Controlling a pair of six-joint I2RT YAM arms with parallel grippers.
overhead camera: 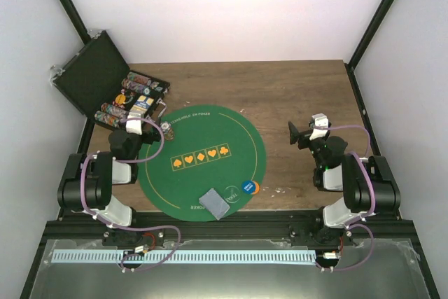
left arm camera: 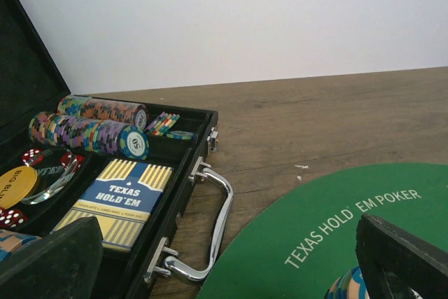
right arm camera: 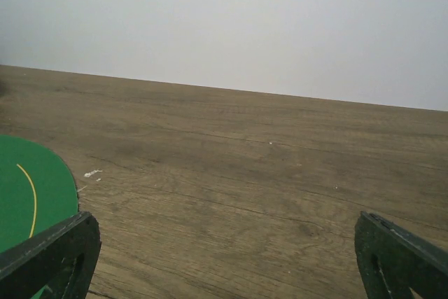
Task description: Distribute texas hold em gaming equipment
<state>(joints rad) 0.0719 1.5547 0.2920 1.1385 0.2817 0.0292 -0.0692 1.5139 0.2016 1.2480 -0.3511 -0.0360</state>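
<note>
A grey-blue card deck [overhead camera: 214,203] lies near the front of the round green mat [overhead camera: 203,138]. A blue disc [overhead camera: 247,187] and an orange disc [overhead camera: 256,188] lie beside it at the mat's right rim. A short chip stack [overhead camera: 166,129] stands on the mat's upper left edge. In the left wrist view this chip stack [left arm camera: 346,286] sits just inside the right finger. My left gripper [overhead camera: 150,126] [left arm camera: 224,271] is open over the mat edge by the case handle [left arm camera: 210,222], holding nothing. My right gripper [overhead camera: 302,134] [right arm camera: 227,264] is open over bare wood, right of the mat [right arm camera: 28,187].
An open black case [overhead camera: 98,82] sits at the back left. It holds rows of chips [left arm camera: 91,127], a blue and yellow Texas Hold'em card box [left arm camera: 122,197], red dice [left arm camera: 31,155] and a yellow button [left arm camera: 15,185]. Black frame posts line both table sides.
</note>
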